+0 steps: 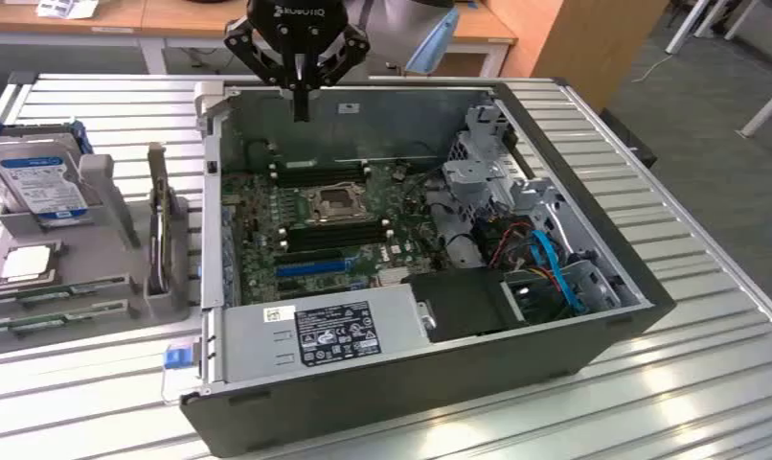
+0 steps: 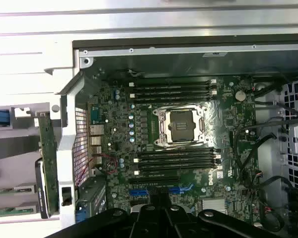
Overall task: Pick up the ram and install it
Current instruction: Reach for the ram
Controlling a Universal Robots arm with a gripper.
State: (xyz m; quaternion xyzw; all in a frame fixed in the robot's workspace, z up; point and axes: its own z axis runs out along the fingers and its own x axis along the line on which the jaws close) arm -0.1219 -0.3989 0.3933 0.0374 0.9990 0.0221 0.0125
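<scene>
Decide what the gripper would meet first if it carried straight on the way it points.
Most likely the motherboard in the open computer case, somewhere near its black memory slots; the shut gripper hangs above, so the exact spot is unclear.

Computer case (image 1: pixel 616 321) on the table (image 1: pixel 725 383), motherboard (image 1: pixel 264 225) in it; processor socket (image 1: pixel 331 202) between 2 slot banks (image 1: pixel 337 230), power supply (image 1: pixel 322 331) at the near end. Rack (image 1: pixel 105 244) at the exterior view's left of the case: hard drive (image 1: pixel 41 182) behind, ram sticks (image 1: pixel 41 326) in front. Pincer (image 1: pixel 303 113) over the far wall.

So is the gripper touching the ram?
Apart. Exterior view: the gripper hangs shut over the case, while the ram lies in the grey holder at that view's left.
</scene>
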